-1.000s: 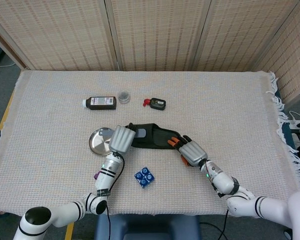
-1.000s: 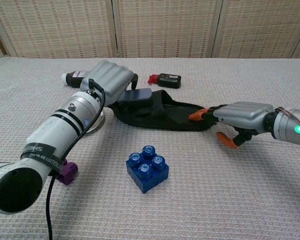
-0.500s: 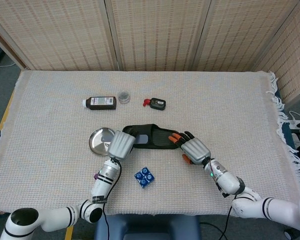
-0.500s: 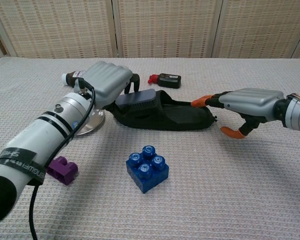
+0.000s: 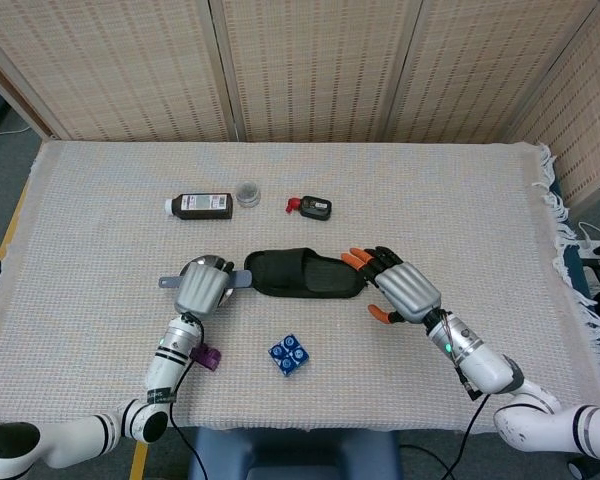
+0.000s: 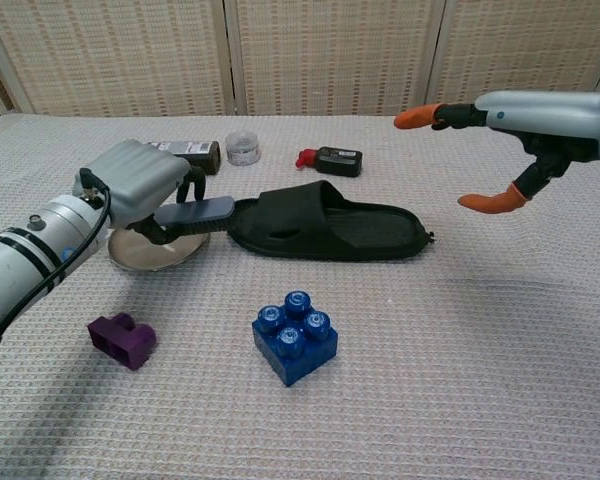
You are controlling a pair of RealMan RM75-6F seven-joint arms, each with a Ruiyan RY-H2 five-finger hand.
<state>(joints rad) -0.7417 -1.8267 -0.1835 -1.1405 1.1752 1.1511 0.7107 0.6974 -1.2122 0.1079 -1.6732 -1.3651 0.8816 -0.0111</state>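
Observation:
A black slipper (image 5: 305,273) (image 6: 330,228) lies flat in the middle of the cloth-covered table. My left hand (image 5: 202,288) (image 6: 140,185) hovers just left of its toe end, over a round metal dish (image 6: 155,252), holding a brush that points toward the slipper. My right hand (image 5: 405,288) (image 6: 540,110) is raised right of the slipper's heel, fingers spread, orange fingertips (image 6: 418,117) apart, empty. A blue brick (image 5: 289,353) (image 6: 295,338) sits in front of the slipper. A purple brick (image 5: 207,357) (image 6: 121,338) lies near my left forearm.
At the back lie a dark bottle (image 5: 202,205) (image 6: 180,150) on its side, a small clear jar (image 5: 247,193) (image 6: 243,149) and a black device with a red part (image 5: 312,207) (image 6: 332,160). The cloth's fringed edge (image 5: 552,190) runs down the right.
Both hands have drawn away from the slipper: the left moved left over the dish, the right rose and moved right. The slipper now lies flat.

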